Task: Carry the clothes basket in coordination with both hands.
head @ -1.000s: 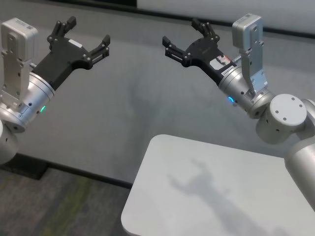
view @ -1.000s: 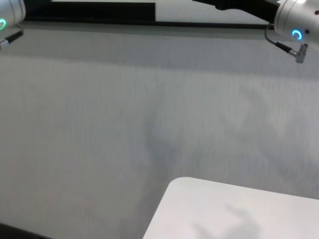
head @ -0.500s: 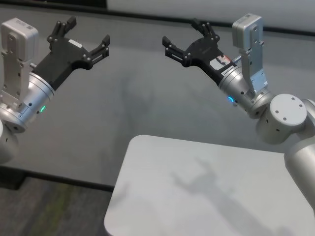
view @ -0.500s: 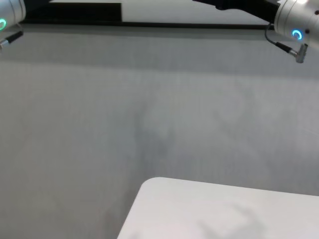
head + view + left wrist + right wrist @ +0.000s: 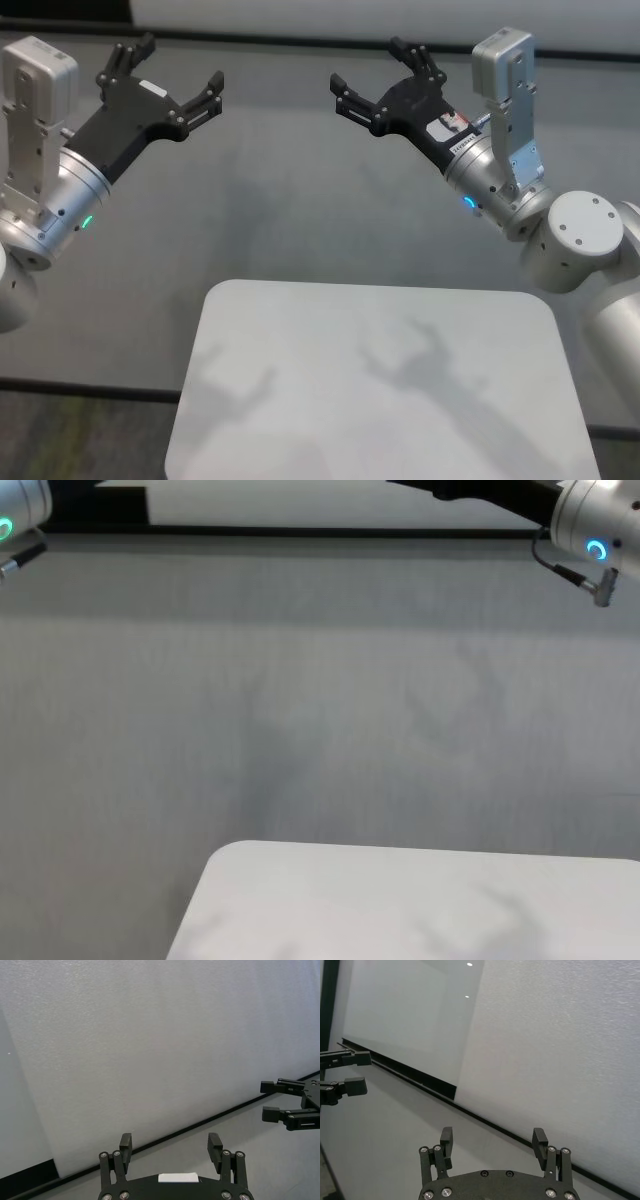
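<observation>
- The left claw (image 5: 168, 82) is raised high on the robot's left side, black fingers spread wide apart and gripping nothing.
- The right claw (image 5: 384, 80) is raised at about the same height on the robot's right, fingers likewise spread wide and empty.
- The two claws face each other across an open gap, well apart, in front of the grey wall.
- In the left wrist view the left claw (image 5: 171, 1144) shows its two fingertips spread, with the right claw (image 5: 280, 1101) farther off before a white wall.
- In the right wrist view the right claw (image 5: 494, 1141) is equally spread, and the left claw (image 5: 342, 1072) appears at the picture's edge.
- A pale, rounded-corner tabletop (image 5: 300, 400) sits low in front of the robot, below both arms; the arms' shadows fall across it.
- The chest view shows the tabletop's far edge and a glowing blue-green ring on each forearm.
- The clothes basket is in none of the views, so its look and place cannot be told.
</observation>
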`<action>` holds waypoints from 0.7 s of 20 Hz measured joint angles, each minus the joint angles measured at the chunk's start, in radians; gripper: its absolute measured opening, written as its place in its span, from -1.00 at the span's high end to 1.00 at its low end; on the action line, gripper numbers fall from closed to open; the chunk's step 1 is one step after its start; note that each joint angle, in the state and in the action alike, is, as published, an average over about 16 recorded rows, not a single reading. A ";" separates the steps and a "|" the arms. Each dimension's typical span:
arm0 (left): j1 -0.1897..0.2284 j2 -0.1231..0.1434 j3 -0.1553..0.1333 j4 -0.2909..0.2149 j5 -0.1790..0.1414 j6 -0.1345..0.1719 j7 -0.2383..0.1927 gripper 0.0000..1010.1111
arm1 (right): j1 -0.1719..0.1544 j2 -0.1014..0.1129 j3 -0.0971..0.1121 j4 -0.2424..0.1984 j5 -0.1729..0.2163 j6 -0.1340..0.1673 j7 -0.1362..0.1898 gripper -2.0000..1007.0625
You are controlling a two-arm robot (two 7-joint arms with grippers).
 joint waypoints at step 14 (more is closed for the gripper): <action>0.000 0.000 0.000 0.000 0.000 0.000 0.000 -0.98 | 0.000 0.000 0.000 0.000 0.000 0.000 0.000 -1.00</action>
